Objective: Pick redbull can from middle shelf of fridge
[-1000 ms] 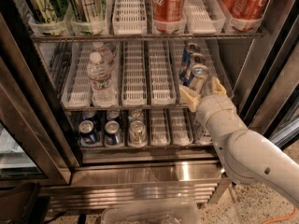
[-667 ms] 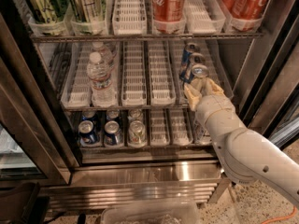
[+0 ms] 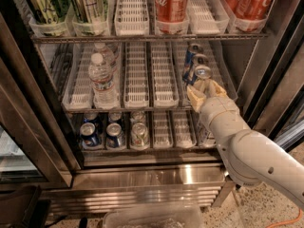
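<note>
The fridge (image 3: 142,175) stands open in front of me. On the middle shelf (image 3: 142,109), the right lane holds a row of slim blue-and-silver redbull cans; the front redbull can (image 3: 203,73) shows its shiny top. My gripper (image 3: 205,88) reaches in from the lower right on a white arm. It is closed, with one cream finger on each side of the front can's lower body, which it hides. The can stands upright in its lane.
Water bottles (image 3: 100,80) stand in the middle shelf's left lane. Red Coca-Cola cans (image 3: 171,4) and green cans (image 3: 47,4) fill the shelf above. Short dark-blue cans (image 3: 90,134) sit below. A dark door frame (image 3: 280,80) is close on the right. A clear bin (image 3: 152,217) lies on the floor.
My gripper has edged a little deeper into the shelf, closer around the front redbull can. The can has not moved.
</note>
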Robot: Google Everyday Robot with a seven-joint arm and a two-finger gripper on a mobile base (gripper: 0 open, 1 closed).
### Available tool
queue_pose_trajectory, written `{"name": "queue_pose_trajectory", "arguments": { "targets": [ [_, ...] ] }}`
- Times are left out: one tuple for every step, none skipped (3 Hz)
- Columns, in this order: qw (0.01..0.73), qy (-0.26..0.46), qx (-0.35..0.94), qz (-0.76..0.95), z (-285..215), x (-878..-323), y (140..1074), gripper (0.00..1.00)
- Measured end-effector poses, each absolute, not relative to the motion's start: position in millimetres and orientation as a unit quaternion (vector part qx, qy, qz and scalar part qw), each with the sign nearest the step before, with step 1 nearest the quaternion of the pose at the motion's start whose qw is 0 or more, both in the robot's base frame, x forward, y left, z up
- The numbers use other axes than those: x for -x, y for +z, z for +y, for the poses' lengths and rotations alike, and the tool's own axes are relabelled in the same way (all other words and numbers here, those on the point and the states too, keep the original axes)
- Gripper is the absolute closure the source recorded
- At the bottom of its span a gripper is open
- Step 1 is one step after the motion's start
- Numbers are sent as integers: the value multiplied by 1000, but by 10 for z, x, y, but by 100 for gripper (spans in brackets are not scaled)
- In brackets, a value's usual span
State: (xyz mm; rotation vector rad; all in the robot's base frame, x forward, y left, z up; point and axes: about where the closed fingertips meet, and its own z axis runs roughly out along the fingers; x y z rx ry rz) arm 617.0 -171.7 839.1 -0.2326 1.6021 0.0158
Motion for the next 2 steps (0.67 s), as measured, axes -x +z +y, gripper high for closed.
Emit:
{"name": "queue_pose_trajectory", "arguments": {
  "targets": [
    [690, 7, 104, 716, -1716, -6170, 8391, 100],
    [690, 9, 105, 716, -1709, -6168, 8397, 100]
  ]
}}
